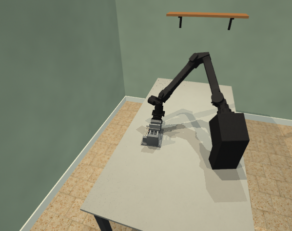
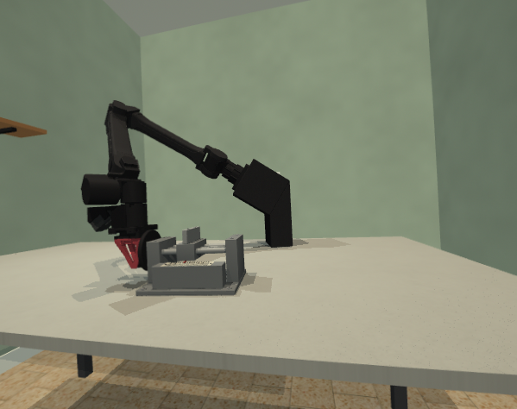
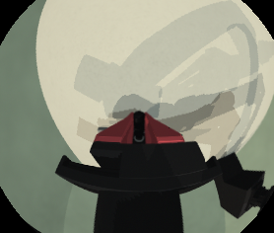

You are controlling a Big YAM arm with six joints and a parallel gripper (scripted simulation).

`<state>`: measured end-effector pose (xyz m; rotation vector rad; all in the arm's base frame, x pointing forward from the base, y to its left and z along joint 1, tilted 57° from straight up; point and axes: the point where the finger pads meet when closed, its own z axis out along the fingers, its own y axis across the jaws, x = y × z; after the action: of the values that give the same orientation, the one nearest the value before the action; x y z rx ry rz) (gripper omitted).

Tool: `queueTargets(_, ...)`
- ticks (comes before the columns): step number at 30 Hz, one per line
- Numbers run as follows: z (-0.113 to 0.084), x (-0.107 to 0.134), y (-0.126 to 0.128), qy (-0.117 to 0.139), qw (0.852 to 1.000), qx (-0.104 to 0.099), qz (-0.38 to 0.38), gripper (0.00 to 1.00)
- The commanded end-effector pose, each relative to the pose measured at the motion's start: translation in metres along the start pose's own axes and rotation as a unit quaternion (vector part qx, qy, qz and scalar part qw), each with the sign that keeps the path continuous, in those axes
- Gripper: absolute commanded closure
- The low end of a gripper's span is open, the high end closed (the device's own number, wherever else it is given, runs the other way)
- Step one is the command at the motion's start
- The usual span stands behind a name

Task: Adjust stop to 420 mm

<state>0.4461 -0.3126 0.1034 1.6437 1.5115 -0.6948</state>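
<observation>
Where the pale table point(image 1: 165, 171) point(image 2: 337, 298) point(image 3: 81, 30) carries the gray rig, we list first its flat base plate point(image 1: 151, 145) point(image 2: 187, 292), lying on the tabletop. Item: two upright end blocks, joined by pale rods point(image 2: 211, 249). Item: the stop point(image 1: 155, 125) point(image 2: 191, 235), a gray block with a raised upright part, seated on the rods between the end blocks and, in the exterior view, nearer the handwheel end. Item: a lower gray box point(image 2: 187, 276) along the side, topped by a pale scale point(image 2: 201, 263) with a small red mark point(image 2: 185, 261); its figures are too small for us to read, so we cannot tell the setting. Item: the handwheel point(image 2: 150, 240), black and round, upright just outside one end block. Item: the gripper point(image 1: 158, 113) point(image 2: 135, 266) point(image 3: 139, 116), pointing down beside the wheel, its red fingers nearly together, closed on a small black piece that we take, the view being tight, for the wheel's handle point(image 3: 139, 119). The wheel is thus not let go. Item: one black arm point(image 1: 179, 77) point(image 2: 170, 136), bent high over the table, rising from a black pedestal point(image 1: 230, 149) point(image 2: 280, 229) well apart from the rig. Item: a wooden shelf point(image 1: 207, 15) point(image 2: 18, 126) on black brackets, fixed to the green wall point(image 1: 146, 49) point(image 2: 55, 88).
</observation>
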Motion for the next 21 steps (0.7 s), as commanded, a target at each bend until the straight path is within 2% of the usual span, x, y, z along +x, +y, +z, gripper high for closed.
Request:
queueTargets(1, -0.002, -0.014, -0.013, -0.009, 1.000, 0.005, 0.009, 0.94)
queueTargets(9, 0.001, -0.008, -0.017, -0.007, 1.000, 0.010, 0.003, 0.94)
queueTargets(12, -0.004, -0.013, -0.018, -0.008, 1.000, 0.007, 0.009, 0.94)
queueTargets(21, -0.016, -0.009, -0.027, -0.005, 1.000, 0.007, 0.008, 0.94)
